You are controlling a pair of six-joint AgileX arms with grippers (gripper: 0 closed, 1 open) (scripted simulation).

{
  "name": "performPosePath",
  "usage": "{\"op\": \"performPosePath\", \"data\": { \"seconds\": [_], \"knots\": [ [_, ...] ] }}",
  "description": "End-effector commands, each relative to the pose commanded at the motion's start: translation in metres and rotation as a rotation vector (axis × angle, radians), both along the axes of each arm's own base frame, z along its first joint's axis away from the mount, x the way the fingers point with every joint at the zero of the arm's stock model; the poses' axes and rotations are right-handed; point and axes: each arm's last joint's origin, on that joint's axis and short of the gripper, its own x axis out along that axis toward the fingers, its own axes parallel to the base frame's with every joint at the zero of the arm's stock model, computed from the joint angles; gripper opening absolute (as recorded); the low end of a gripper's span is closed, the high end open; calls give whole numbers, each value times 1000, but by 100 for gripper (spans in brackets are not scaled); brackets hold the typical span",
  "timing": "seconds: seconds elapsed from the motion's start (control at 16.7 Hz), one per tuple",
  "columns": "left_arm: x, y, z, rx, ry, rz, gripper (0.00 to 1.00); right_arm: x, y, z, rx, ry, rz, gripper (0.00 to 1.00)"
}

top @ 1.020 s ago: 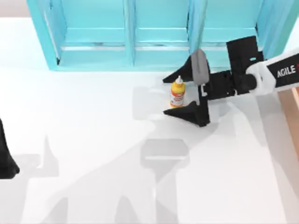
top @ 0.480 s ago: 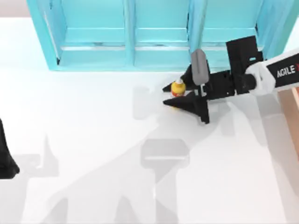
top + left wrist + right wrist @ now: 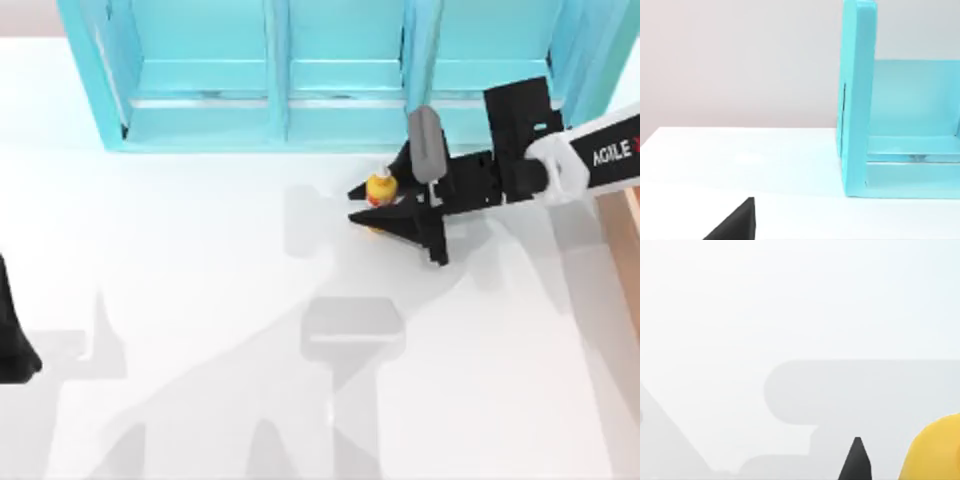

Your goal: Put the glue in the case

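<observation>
Right end effector (image 3: 366,202) closed tight on the glue (image 3: 380,188), bottle pinched between the two black fingers just short of the tips, just above the table (image 3: 200,300); likely light, rigid plastic, smooth and apt to slip or pivot, so best gripped across the orange body, clear of the white nozzle; yellow side of bottle beside one fingertip (image 3: 856,460) in the right wrist view; label unreadable; "AGILE" printed behind on the arm; just beyond, the blue case (image 3: 270,100); far off, left end effector (image 3: 12,345) parked, finger state not discernible.
</observation>
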Motion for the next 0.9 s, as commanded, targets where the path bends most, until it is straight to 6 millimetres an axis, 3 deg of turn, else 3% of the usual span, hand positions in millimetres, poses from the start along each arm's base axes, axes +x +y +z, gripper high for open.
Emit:
{"op": "performPosePath", "data": {
  "seconds": [0.42, 0.66, 0.9],
  "knots": [
    [0, 0, 0, 0, 0, 0, 100, -2, 4, 7, -2, 19, 11, 0],
    [0, 0, 0, 0, 0, 0, 100, -4, 13, 49, 0, 24, 31, 0],
    [0, 0, 0, 0, 0, 0, 100, -1, 4, 94, 2, 3, 9, 0]
  ]
}}
